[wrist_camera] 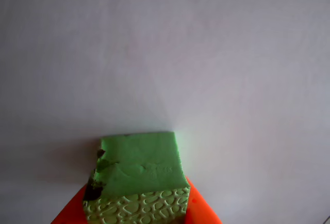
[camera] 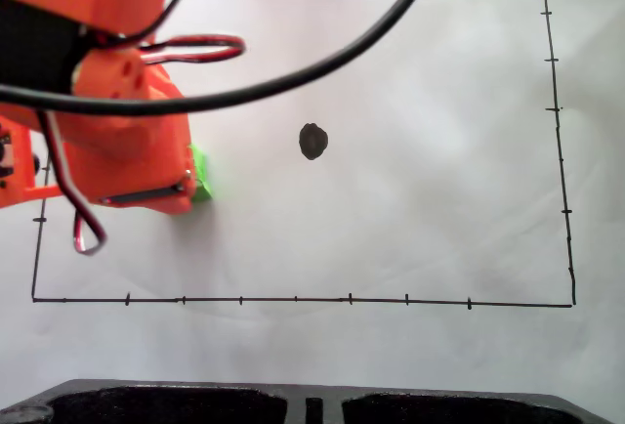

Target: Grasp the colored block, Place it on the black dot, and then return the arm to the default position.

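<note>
Green crackle-textured block (wrist_camera: 140,175) at wrist view bottom centre, partly hidden left-centre in fixed view; black dot (camera: 312,141) centre, apart.

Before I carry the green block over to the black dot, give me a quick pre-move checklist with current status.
1. Green block at the gripper: ok, orange finger beside it in the wrist view.
2. Grip closed firmly on it: cannot tell.
3. Block lifted off the paper: cannot tell.
4. Black dot uncovered: ok.
5. Paper between block and dot free of obstacles: ok.
6. Black cable clear of the dot: ok, it arcs above it in the fixed view.
</note>
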Controlling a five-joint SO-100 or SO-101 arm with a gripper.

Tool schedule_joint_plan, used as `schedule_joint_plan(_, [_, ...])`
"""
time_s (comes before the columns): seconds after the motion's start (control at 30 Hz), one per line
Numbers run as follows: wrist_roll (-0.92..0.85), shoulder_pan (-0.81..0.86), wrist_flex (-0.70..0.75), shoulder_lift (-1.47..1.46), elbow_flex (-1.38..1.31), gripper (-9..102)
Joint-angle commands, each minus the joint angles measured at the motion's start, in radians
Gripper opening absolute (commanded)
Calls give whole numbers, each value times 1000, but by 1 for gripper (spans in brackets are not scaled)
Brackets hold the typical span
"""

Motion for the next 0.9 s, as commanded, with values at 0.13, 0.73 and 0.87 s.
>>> schedule_joint_plan(0.13, [120,-17,71,186,11,7])
schedule_joint_plan(0.73, [333,-238,150,426,207,1])
schedule_joint_plan(0.87, [402,-298,149,436,219,2])
